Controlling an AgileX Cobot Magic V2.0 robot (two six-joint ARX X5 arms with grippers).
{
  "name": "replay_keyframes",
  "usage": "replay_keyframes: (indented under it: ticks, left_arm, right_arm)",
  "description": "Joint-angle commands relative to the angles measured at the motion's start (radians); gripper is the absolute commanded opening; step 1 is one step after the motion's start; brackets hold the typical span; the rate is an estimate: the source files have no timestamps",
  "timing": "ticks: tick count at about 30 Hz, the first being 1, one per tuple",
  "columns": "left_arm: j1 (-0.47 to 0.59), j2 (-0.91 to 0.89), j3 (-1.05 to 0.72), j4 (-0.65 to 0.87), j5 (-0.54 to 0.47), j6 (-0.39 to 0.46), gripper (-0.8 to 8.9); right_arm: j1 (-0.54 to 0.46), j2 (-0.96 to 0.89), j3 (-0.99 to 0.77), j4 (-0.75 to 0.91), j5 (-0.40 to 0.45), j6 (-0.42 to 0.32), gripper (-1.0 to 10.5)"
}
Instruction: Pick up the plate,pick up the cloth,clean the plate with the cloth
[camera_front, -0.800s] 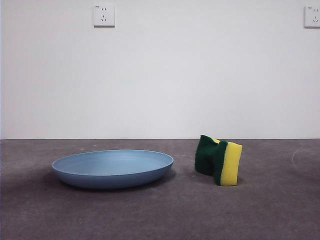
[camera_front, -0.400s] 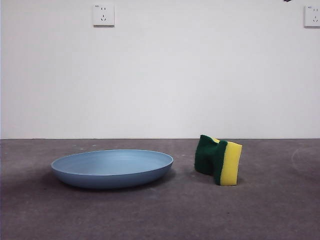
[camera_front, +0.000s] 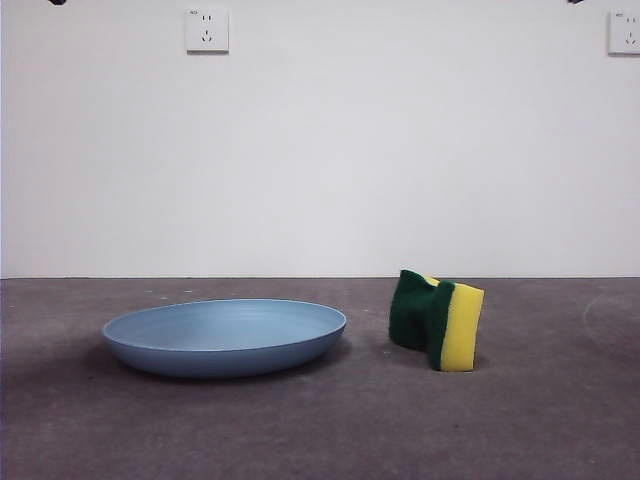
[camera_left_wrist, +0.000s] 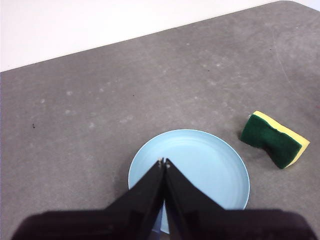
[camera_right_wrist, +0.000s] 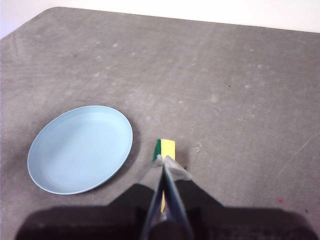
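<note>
The blue plate (camera_front: 225, 336) lies flat on the grey table (camera_front: 320, 430). Beside it, apart, the sponge (camera_front: 437, 322) stands on edge, green face toward the plate. The left gripper (camera_left_wrist: 163, 162) and right gripper (camera_right_wrist: 162, 159) hover above, jaws closed, empty.

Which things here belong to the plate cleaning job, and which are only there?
For the job: the plate; the sponge, standing on its edge beside the plate, apart from it.
Only there: two wall sockets; the grey table.
</note>
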Motion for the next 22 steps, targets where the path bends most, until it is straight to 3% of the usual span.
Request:
replay_keyframes:
  ticks: [1,5,10,15,22]
  left_arm:
    - [0.016,-0.032,-0.002,-0.006,-0.019,0.037,-0.04]
    - [0.105,-0.090,-0.005,0.000,-0.003,0.050,-0.04]
    - [0.296,-0.183,-0.103,0.140,0.148,0.017,-0.04]
    - [0.423,-0.315,-0.281,0.270,0.290,0.016,-0.03]
    - [0.507,-0.460,-0.516,0.344,0.283,0.076,-0.04]
  right_arm:
    - [0.000,-0.001,-0.008,0.005,0.003,0.013,0.0]
    - [0.000,-0.001,-0.008,0.005,0.003,0.013,0.0]
    - [0.000,-0.001,-0.008,0.005,0.003,0.013,0.0]
    - [0.000,-0.001,-0.008,0.005,0.003,0.013,0.0]
    - [0.000,-0.001,-0.008,0.005,0.003,0.013,0.0]
